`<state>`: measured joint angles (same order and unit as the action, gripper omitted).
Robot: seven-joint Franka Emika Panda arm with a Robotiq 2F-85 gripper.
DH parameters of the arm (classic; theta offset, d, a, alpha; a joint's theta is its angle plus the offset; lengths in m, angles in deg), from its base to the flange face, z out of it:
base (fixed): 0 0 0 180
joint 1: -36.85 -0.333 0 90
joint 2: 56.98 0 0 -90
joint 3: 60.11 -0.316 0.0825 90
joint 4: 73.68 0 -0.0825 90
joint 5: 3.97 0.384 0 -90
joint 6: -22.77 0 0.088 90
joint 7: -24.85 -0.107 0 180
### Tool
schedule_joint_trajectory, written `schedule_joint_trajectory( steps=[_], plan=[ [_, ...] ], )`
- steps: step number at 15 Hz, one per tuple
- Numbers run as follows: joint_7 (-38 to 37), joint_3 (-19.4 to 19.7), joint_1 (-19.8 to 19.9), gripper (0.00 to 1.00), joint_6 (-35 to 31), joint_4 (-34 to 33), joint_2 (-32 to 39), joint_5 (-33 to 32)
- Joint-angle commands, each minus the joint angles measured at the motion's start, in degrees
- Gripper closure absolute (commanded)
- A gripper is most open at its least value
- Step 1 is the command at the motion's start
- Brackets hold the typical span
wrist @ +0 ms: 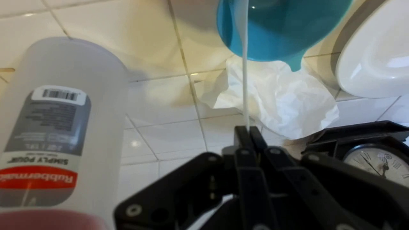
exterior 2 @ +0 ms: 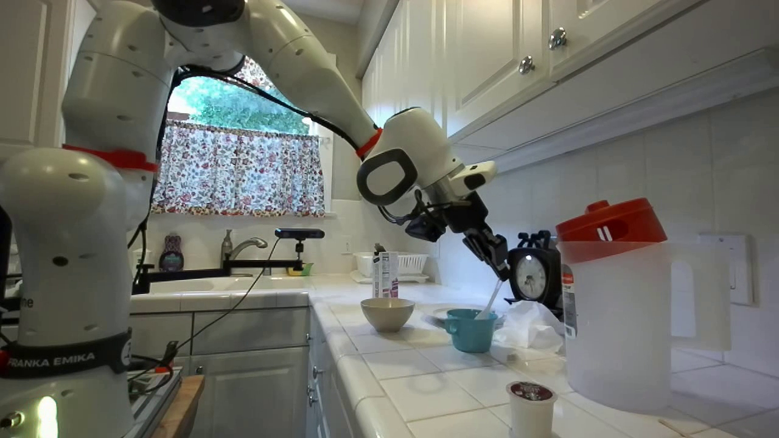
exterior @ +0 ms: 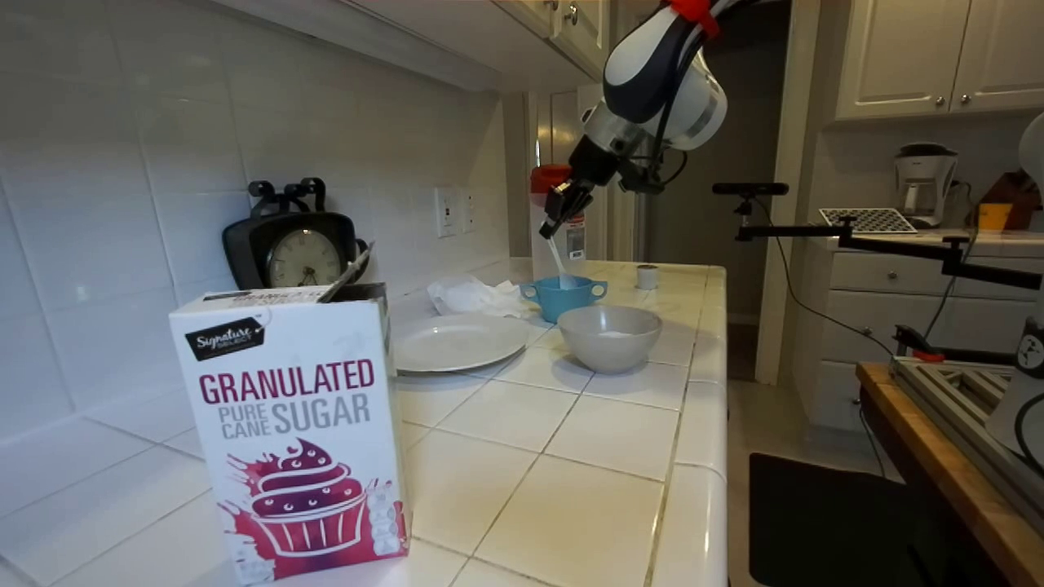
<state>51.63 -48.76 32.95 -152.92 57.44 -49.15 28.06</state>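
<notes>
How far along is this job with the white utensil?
Done: a slim white plastic-looking utensil is grasped, its lower end inside a round two-handled blue cup. In hand: the two-fingered black gripper is shut on the utensil's upper end, above the cup. Left, probably: releasing or withdrawing it, as it is neither free nor lifted out.

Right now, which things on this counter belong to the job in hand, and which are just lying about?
In use:
white utensil, held by the gripper
blue cup, utensil's end inside

Seemingly lying about:
plate
crumpled paper
pitcher
clock
coffee pod
sugar box, grey bowl (less certain)
</notes>
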Motion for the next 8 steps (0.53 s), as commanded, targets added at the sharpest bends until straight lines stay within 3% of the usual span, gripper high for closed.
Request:
schedule_joint_trajectory(
  steps=[1, 8],
  plan=[
    [1.5, -1.1, -0.5, 0.99, -2.6, -0.3, -0.4, 0.0],
    [2.9, -8.8, 0.1, 0.99, -7.0, 0.1, -1.2, 2.8]
  ],
)
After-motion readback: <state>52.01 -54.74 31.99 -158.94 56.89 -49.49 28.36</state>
